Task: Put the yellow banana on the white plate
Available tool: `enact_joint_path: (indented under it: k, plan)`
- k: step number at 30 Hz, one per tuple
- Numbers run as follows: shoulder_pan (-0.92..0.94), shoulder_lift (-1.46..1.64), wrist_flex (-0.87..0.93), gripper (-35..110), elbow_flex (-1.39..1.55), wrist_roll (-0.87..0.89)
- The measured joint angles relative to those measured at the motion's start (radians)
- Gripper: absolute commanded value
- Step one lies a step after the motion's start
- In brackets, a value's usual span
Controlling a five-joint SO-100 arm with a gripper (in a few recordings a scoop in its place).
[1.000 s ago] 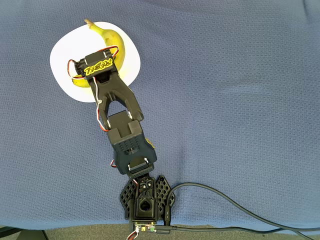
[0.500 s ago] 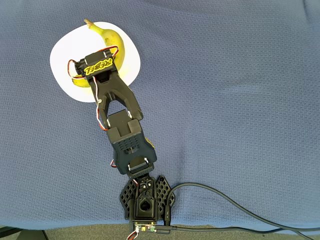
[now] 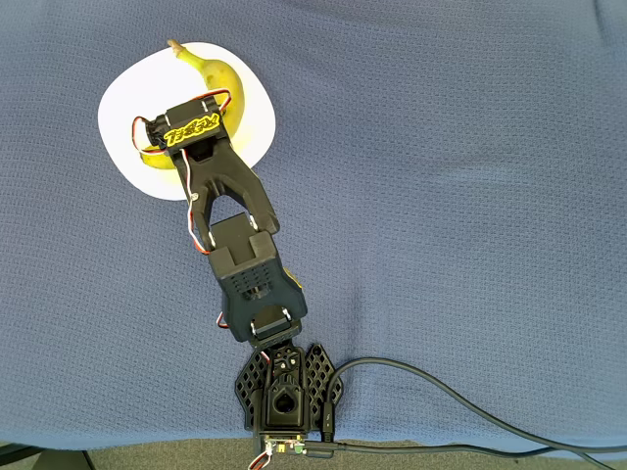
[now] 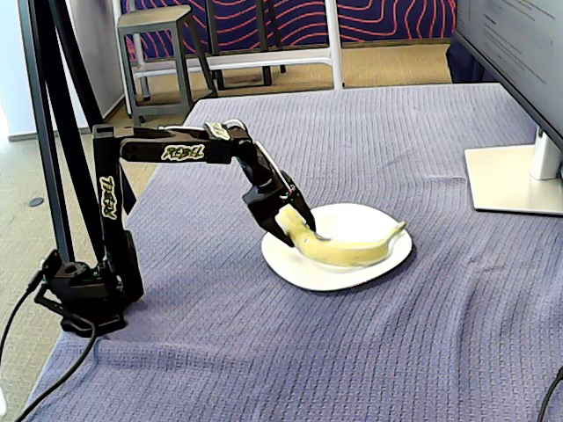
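Note:
The yellow banana [image 3: 221, 74] [image 4: 352, 251] lies on the white plate [image 3: 122, 98] [image 4: 352, 220], its stem tip pointing toward the plate's far rim in the overhead view. My black gripper [image 4: 297, 234] straddles the banana's other end, one finger on each side, and is slightly open. From overhead, the wrist motor [image 3: 191, 129] hides the fingers and the banana's middle. A little yellow shows to the left of the wrist.
A blue cloth [image 3: 441, 196] covers the table. The arm's base [image 3: 286, 392] sits at the near edge with a cable [image 3: 470, 413] trailing right. A monitor foot [image 4: 512, 180] stands at the right of the fixed view, and a black pole [image 4: 44, 132] at the left.
The wrist has stayed still over the plate. The banana and plate stay in place.

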Motion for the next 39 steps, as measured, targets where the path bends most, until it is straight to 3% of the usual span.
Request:
enact_joint_path:
  k: [39]
  plan:
    - [0.0, -0.04, 0.009, 33, -0.041, 0.029]
